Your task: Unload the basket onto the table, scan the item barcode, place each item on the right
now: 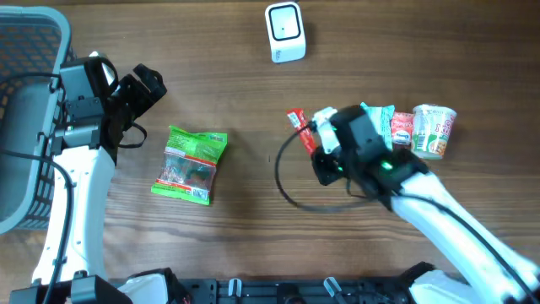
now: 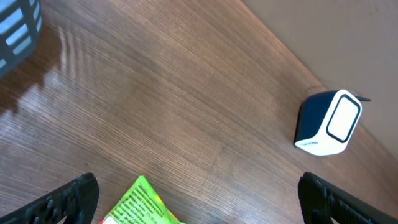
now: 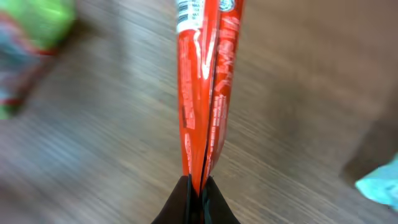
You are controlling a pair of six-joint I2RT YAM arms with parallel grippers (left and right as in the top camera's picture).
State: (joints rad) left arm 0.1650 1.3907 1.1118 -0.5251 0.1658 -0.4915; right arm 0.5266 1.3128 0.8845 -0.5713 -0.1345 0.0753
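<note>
From above we see our right hand [image 1: 310, 135] clamped on the red packet [image 1: 294, 119], the scanner [image 1: 284, 32] well beyond its far end and farther from our wide-open left hand [image 1: 150, 84]; the left wrist shows the scanner ahead-right; the right wrist shows the packet's length running straight out.

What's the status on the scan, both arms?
Left gripper open, empty. Right gripper shut on red packet. Nothing between it and scanner; green bag off to the side.
</note>
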